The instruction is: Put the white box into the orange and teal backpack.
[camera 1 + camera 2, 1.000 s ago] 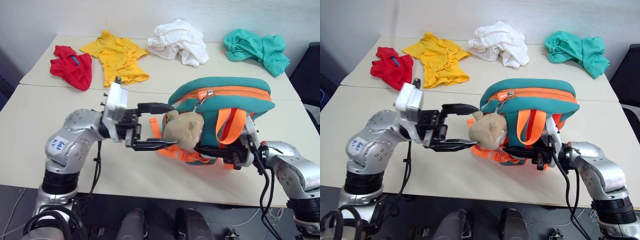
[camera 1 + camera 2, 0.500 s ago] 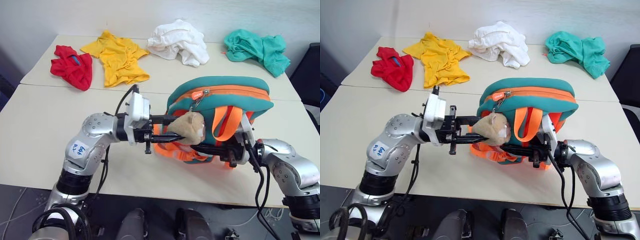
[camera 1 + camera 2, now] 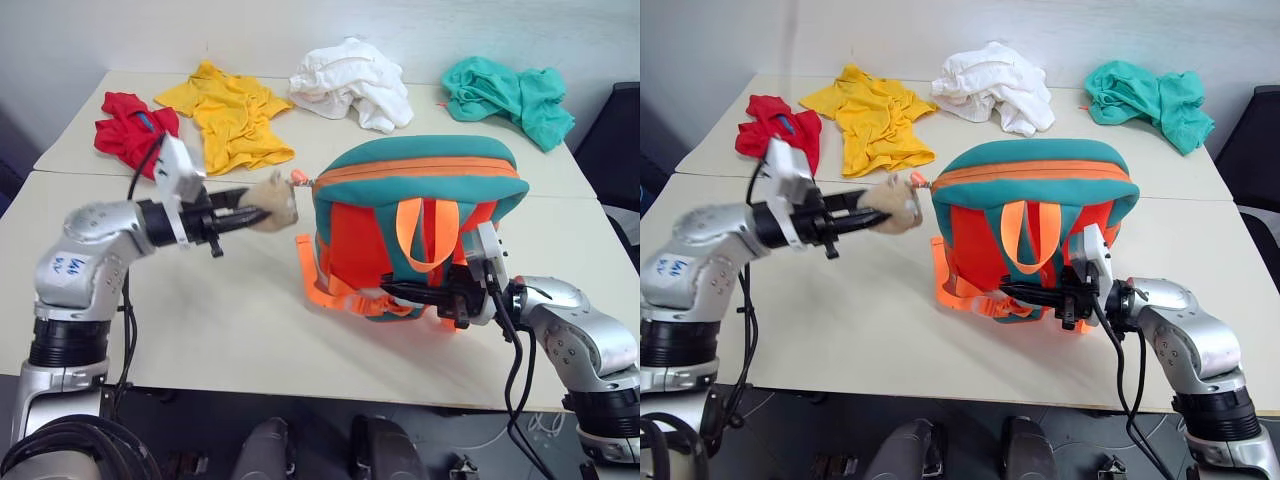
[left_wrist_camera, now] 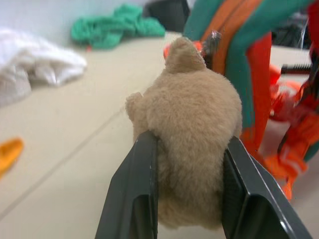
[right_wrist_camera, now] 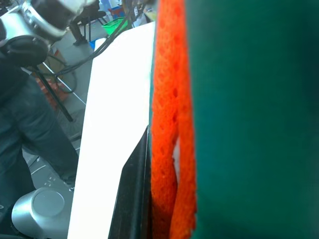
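Observation:
The orange and teal backpack (image 3: 420, 190) stands upright on the near table, its orange straps facing me. Its tan plush animal (image 3: 272, 205) hangs out to the left of the shell by the zipper pull (image 3: 298, 178). My left gripper (image 3: 255, 215) is shut on the plush; in the left wrist view both fingers (image 4: 142, 189) squeeze its sides. My right gripper (image 3: 395, 292) reaches in level from the right at the backpack's base and is shut on an orange strap (image 5: 167, 149). The white box is out of view.
Four garments lie across the far table: red (image 3: 125, 125), yellow (image 3: 235, 110), white cloth (image 3: 350, 80) and teal cloth (image 3: 505, 90). A dark chair (image 3: 615, 130) stands at the right edge. A person's legs (image 5: 25, 124) show beside the table in the right wrist view.
My left gripper closed on the plush animal and drew it out to the left, away from the backpack. The backpack now stands more upright. The right gripper kept still.

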